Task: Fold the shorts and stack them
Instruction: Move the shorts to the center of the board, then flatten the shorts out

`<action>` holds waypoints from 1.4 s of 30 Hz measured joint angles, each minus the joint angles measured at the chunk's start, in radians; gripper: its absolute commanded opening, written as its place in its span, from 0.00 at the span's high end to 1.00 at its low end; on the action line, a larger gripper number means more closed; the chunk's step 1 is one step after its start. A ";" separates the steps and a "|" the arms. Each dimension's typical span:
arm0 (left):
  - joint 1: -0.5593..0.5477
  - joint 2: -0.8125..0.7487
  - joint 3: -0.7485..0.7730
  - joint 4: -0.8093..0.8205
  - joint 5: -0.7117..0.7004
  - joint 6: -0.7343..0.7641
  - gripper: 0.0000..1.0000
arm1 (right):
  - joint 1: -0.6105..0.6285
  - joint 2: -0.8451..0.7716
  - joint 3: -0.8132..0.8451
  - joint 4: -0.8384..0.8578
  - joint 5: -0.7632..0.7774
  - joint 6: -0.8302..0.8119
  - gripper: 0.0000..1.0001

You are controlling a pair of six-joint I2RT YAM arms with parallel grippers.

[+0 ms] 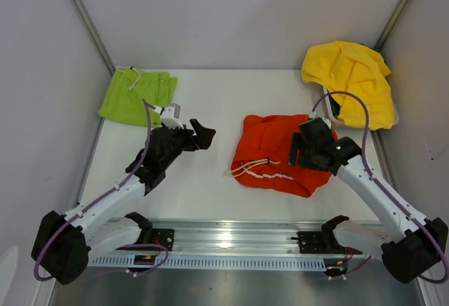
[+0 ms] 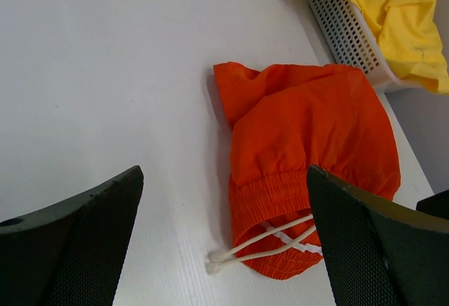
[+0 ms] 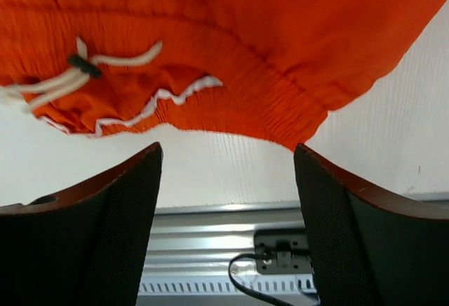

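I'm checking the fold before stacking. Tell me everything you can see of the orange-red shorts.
The orange-red shorts are soft, thin cloth, bunched into a rough, rumpled fold, lying on the white table, right of centre. The gathered elastic waistband faces the near edge, with a white drawstring trailing out. The right gripper hangs open over their right side; contact is unclear.

You have the green shorts [image 1: 137, 97] lying compact at the table's [image 1: 203, 180] far left corner. The orange shorts [image 1: 270, 148] lie bunched right of centre, white drawstring at their near-left edge. Your right gripper [image 1: 300, 155] sits over their right side. Your left gripper [image 1: 202, 133] hangs between the pairs.
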 measured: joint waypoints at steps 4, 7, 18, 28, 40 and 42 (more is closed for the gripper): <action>-0.080 0.013 0.041 -0.073 -0.027 0.005 0.01 | 0.184 0.059 0.007 -0.101 0.153 0.111 0.23; -0.146 0.000 0.040 -0.134 -0.036 0.005 0.01 | 0.323 0.143 0.045 -0.208 0.266 0.229 0.21; -0.210 -0.103 -0.042 -0.276 -0.032 0.013 0.01 | 0.460 0.483 0.064 -0.388 0.436 0.464 0.18; -0.210 -0.145 -0.051 -0.338 -0.051 0.014 0.01 | 0.425 0.684 0.048 -0.378 0.500 0.521 0.20; -0.210 -0.204 -0.071 -0.363 -0.052 0.021 0.01 | 0.276 0.744 0.021 -0.277 0.589 0.570 0.80; -0.210 -0.212 -0.071 -0.366 -0.052 0.022 0.01 | 0.257 0.742 0.021 -0.272 0.612 0.575 1.00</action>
